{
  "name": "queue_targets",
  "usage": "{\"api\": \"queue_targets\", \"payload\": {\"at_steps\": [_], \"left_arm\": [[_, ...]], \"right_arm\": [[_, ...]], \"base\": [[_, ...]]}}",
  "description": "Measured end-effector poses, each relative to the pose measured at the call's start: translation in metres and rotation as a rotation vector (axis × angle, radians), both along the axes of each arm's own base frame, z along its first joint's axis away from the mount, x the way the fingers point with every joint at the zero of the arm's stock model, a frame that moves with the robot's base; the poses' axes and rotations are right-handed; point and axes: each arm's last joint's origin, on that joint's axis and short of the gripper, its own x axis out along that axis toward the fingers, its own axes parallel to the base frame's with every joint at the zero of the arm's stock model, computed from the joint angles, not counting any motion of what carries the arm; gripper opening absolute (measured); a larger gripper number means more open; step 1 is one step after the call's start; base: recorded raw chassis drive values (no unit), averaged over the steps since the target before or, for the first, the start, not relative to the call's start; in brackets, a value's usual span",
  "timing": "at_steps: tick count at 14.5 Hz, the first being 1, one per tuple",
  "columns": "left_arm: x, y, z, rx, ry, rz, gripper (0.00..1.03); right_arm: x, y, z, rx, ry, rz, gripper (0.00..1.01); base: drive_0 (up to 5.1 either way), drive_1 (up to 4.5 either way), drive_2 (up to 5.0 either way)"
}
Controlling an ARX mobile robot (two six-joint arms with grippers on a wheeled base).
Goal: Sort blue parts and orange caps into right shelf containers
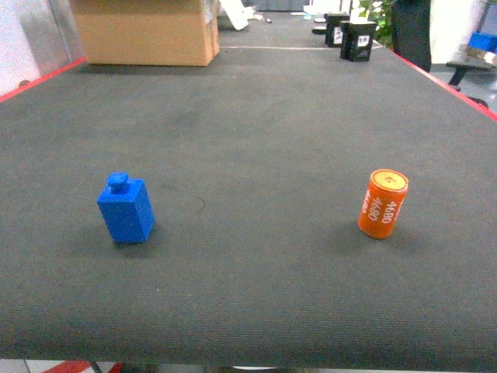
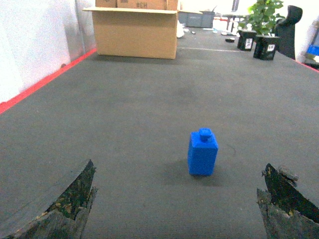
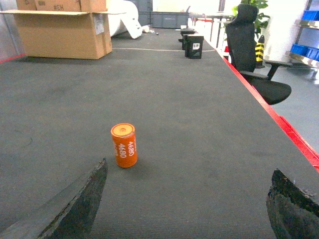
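With both pincers spread wide and holding nothing, the blue part [image 1: 125, 209] stands at eight o'clock on the table [image 1: 256, 140] and the orange cap [image 1: 383, 203] at four o'clock, where a careless approach could topple the upright cap and set it rolling.

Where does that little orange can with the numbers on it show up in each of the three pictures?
Head: orange cap stands right of centre on the dark table.
Left wrist: not in it.
Right wrist: orange cap left of centre, upright.
Shared landmark: the cardboard box at the far left, also.
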Motion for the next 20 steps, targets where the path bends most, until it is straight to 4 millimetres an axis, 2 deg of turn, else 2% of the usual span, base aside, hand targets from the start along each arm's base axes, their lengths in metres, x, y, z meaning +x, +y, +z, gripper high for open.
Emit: {"api": "queue_targets", "payload": {"at_steps": [20], "left_arm": [[0.0000,0.0000,0.0002,0.000,-0.002,-0.002,0.98]], "right_arm": [[0.0000,0.0000,0.0003,0.000,-0.003,0.000,0.98]], "base": [[0.0,0.00,0.0]]}}
